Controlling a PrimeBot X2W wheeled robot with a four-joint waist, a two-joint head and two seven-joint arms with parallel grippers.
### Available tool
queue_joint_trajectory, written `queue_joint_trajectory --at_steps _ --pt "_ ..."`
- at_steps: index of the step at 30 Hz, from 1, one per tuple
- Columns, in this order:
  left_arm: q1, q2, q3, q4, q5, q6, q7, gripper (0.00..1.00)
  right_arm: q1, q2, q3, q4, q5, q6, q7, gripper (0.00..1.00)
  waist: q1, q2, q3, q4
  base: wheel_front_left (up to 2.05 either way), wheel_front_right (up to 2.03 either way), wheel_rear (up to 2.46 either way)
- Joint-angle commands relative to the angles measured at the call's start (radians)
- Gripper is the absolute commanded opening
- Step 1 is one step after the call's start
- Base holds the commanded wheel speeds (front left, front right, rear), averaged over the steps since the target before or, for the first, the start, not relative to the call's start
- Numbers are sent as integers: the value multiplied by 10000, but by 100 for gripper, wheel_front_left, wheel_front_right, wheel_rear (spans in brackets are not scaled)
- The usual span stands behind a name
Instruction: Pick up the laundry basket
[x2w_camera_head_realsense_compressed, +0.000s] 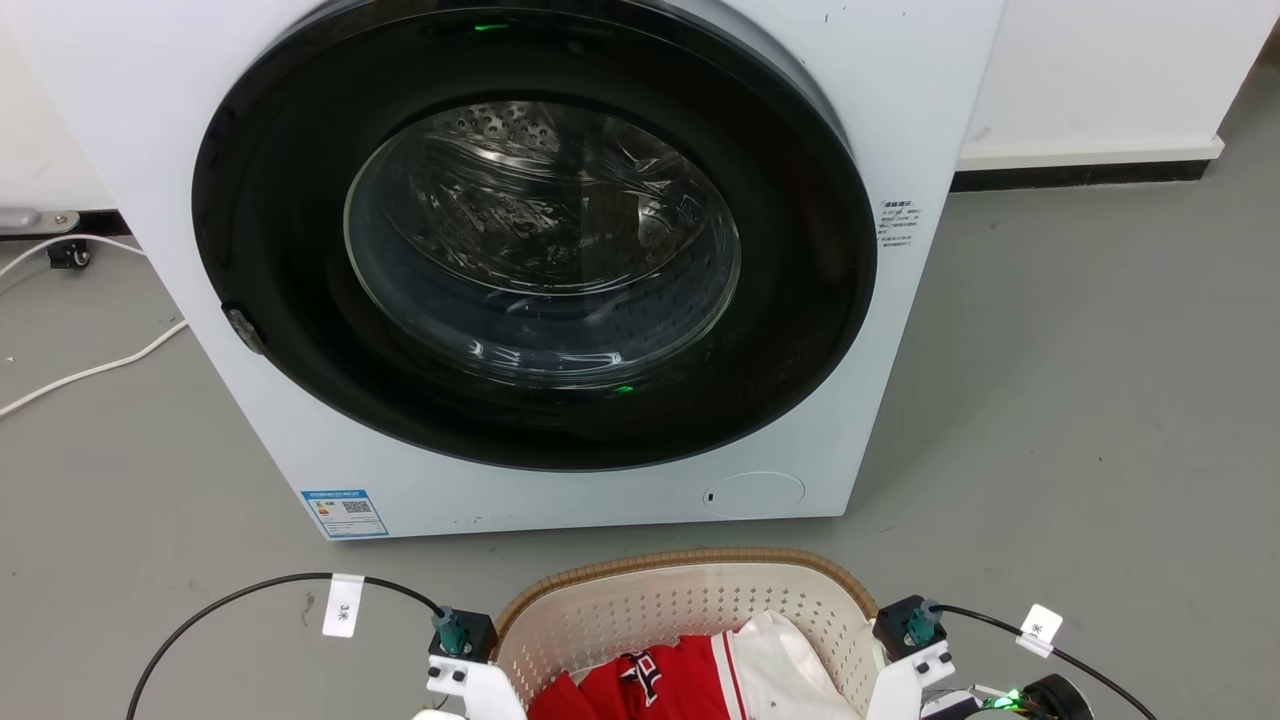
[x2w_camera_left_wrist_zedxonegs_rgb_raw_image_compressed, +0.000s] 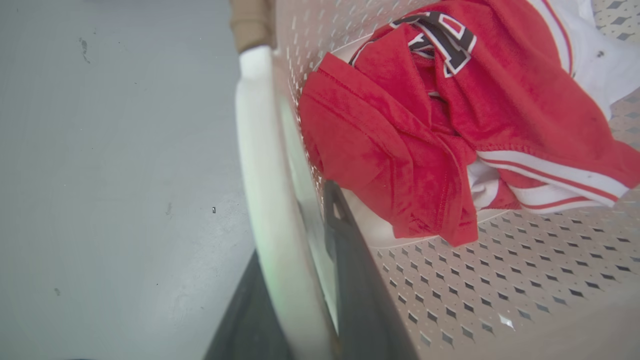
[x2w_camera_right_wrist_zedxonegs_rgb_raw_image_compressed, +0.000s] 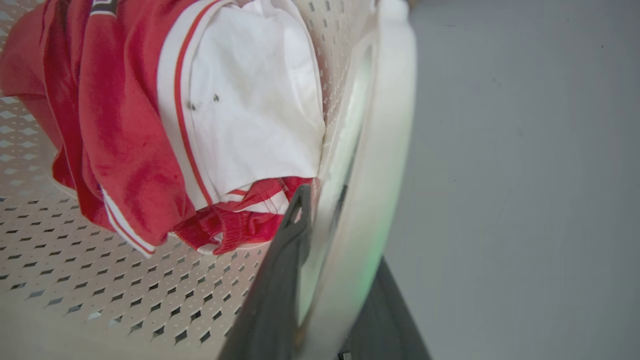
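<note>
The basket (x2w_camera_head_realsense_compressed: 680, 562) sits low in front of the washer (x2w_camera_head_realsense_compressed: 900, 400), close to its base and between the robot's two arms. Its brown rim curves toward the machine, and its pale perforated wall (x2w_camera_left_wrist_zedxonegs_rgb_raw_image_compressed: 500, 280) holds a crumpled red top (x2w_camera_left_wrist_zedxonegs_rgb_raw_image_compressed: 410, 130) with white stripes and a white piece (x2w_camera_right_wrist_zedxonegs_rgb_raw_image_compressed: 255, 100) lying against the right side. From where I stand I cannot tell whether the basket is resting on the grey floor (x2w_camera_head_realsense_compressed: 1100, 400) or just off it.

The left fingers (x2w_camera_left_wrist_zedxonegs_rgb_raw_image_compressed: 350, 280) straddle the basket's left edge. One dark finger is inside against the wall, the other is outside, and the smooth white edge is pinched between them. The right fingers (x2w_camera_right_wrist_zedxonegs_rgb_raw_image_compressed: 280, 280) do the same on the opposite side, with one inside just beside the white cloth and one outside over the floor. Both pairs are narrowed down onto the edge, with no slack that I can see.

The washer's round black door (x2w_camera_head_realsense_compressed: 530, 240) is closed, and the steel drum shows through the glass. A white cord (x2w_camera_head_realsense_compressed: 90, 370) trails over the floor to the machine's left. Black cables with white tags loop away from the left arm (x2w_camera_head_realsense_compressed: 462, 640) and the right arm (x2w_camera_head_realsense_compressed: 915, 640).
</note>
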Motion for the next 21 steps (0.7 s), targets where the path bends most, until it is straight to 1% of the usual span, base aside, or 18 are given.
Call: queue_joint_trajectory --at_steps 1,21 --pt "-174 -409 -121 -269 -39 -260 -69 0 -176 469 129 -198 28 172 -124 0 0 0 -3 0 0 0 0" --pt "-319 -374 -702 -168 -655 -259 -246 0 -248 465 535 -92 466 172 -205 0 0 0 34 -30 0 0 0"
